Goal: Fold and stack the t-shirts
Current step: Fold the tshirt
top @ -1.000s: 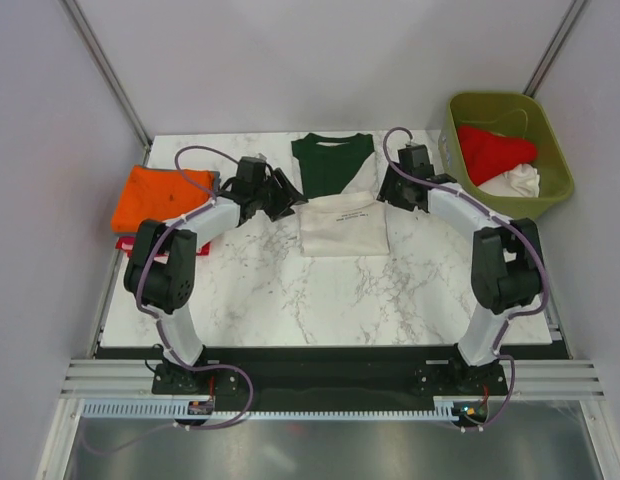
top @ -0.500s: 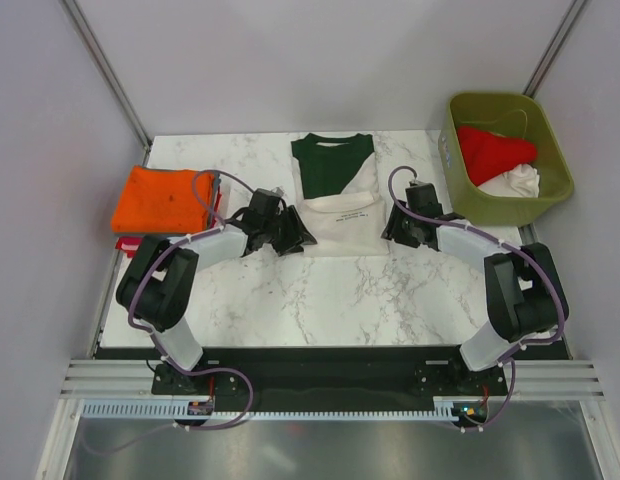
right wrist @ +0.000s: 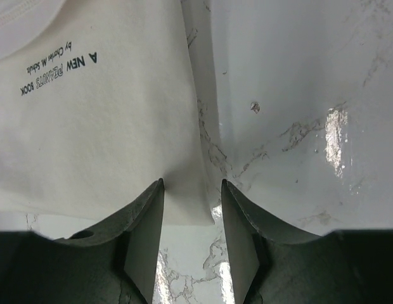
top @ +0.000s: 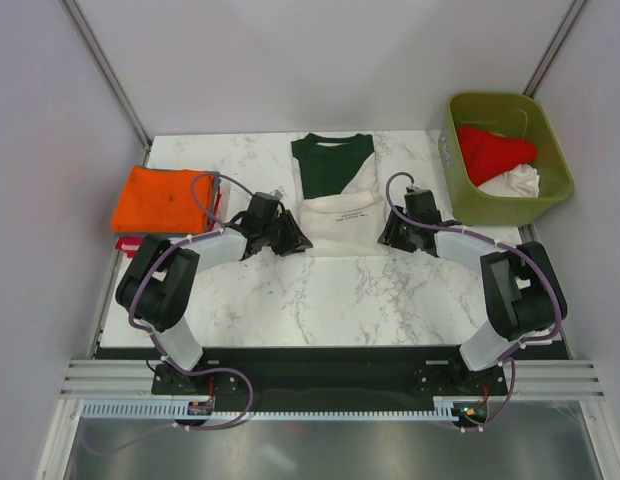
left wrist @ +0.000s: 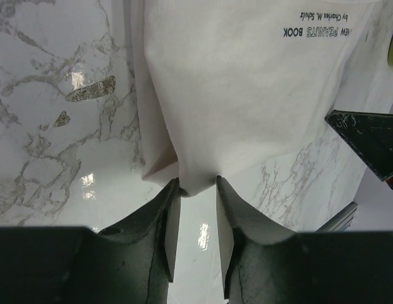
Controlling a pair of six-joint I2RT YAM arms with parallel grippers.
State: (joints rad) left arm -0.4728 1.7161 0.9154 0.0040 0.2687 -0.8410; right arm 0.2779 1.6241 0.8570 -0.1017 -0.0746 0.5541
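Seen from above, a cream cotton t-shirt with a dark green collar and sleeves (top: 340,215) lies at 12 o'clock on the white marble surface (top: 320,290). Its green part is farthest from the arms and its cream part nearest. A folded orange t-shirt (top: 162,198) sits at 10 o'clock. At 2 o'clock, an olive-green plastic bin (top: 495,97) holds a crumpled red t-shirt (top: 495,150) and a white t-shirt (top: 520,182).

The left pincer (top: 293,238) is down at the cream shirt's 7 o'clock corner, and the right pincer (top: 388,236) is at its 5 o'clock corner. In the left wrist view the fingertips (left wrist: 168,228) stand narrowly spread. Only the very tip of the cloth corner reaches into the gap, and nothing is gripped. In the right wrist view the fingertips (right wrist: 146,234) are spread a little wider and straddle the side edge just above the near corner. The cloth lies flat between them, not pinched.

The step in hand looks like taking both near corners to pull the cloth straight, then letting go. To do it well, each pincer should probably slide a little farther onto the cloth before closing, the left one especially, since a bite on the tip alone is likely to slip. One finger must get under every layer, because thin cotton tends to cling to smooth marble. Both sides should then close together and lift only just clear. They should travel at one pace with the hem taut, so the cloth lies square.
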